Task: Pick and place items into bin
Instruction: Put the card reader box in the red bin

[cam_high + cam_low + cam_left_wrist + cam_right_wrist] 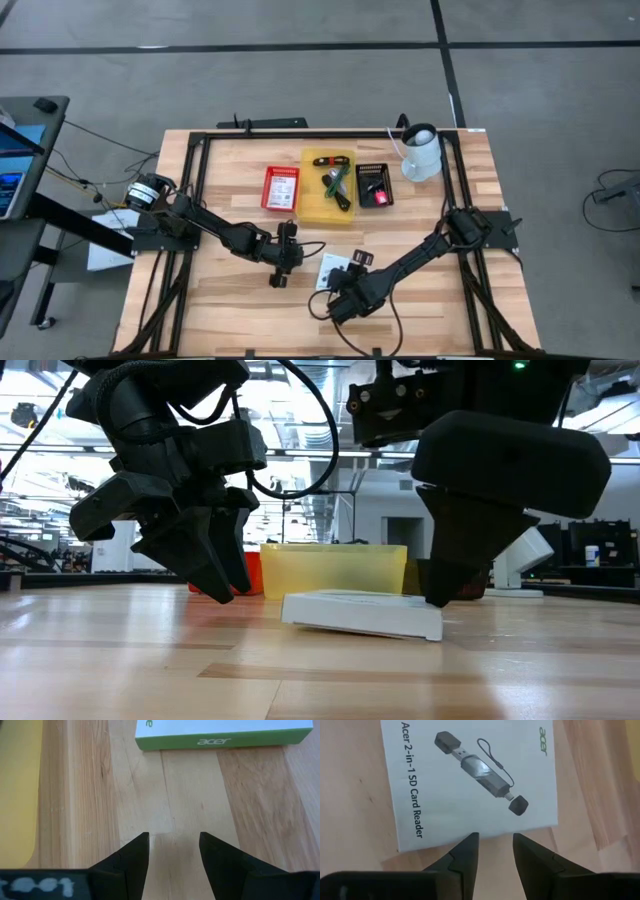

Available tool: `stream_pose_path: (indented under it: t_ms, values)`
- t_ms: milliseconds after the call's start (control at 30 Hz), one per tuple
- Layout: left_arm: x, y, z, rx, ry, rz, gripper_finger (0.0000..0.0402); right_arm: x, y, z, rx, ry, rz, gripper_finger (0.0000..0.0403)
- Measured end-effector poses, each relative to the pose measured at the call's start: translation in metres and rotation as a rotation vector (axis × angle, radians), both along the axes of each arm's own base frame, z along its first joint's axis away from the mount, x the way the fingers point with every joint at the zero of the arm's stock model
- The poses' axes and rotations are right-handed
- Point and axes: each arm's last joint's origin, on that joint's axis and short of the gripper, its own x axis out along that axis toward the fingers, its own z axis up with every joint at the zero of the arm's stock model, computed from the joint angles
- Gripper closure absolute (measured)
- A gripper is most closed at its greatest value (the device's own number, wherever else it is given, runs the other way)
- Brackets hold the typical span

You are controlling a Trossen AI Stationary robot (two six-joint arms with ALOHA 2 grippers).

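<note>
A white printed packet (470,780), an Acer card-reader box with a green side (220,741), lies flat on the wooden table (240,310) near the middle front. My right gripper (493,839) points steeply down at the packet's right edge, fingers open. To the packet's left, my left gripper (174,840) hangs open above bare wood, holding nothing. In the low view the right gripper (440,595) stands at the packet's right end (420,622) and the left gripper (225,585) is clear of its left end. Green-and-black tools (336,186) lie in the yellow bin (312,208). My right gripper has its two fingertips (470,840) right at the packet's right edge (490,831), coming from above. I cannot tell whether they touch it. The packet lies flat on the table.
Three bins stand in a row at the far middle: a red one (281,188), the yellow one, and a black one (374,172) with a pink-red piece (381,196). A white object (421,152) stands at the far right. A black frame (300,134) borders the table.
</note>
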Motion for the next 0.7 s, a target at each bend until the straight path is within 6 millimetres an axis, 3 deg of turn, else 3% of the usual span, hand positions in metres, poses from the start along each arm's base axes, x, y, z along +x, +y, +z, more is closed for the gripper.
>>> stream_pose_path:
  t_ms: [700]
  values:
    - [0.0, 0.0, 0.0, 0.0, 0.0, 0.0, 0.0235, -0.0015, -0.0002, -0.0044, 0.018, 0.014, -0.009, 0.0282]
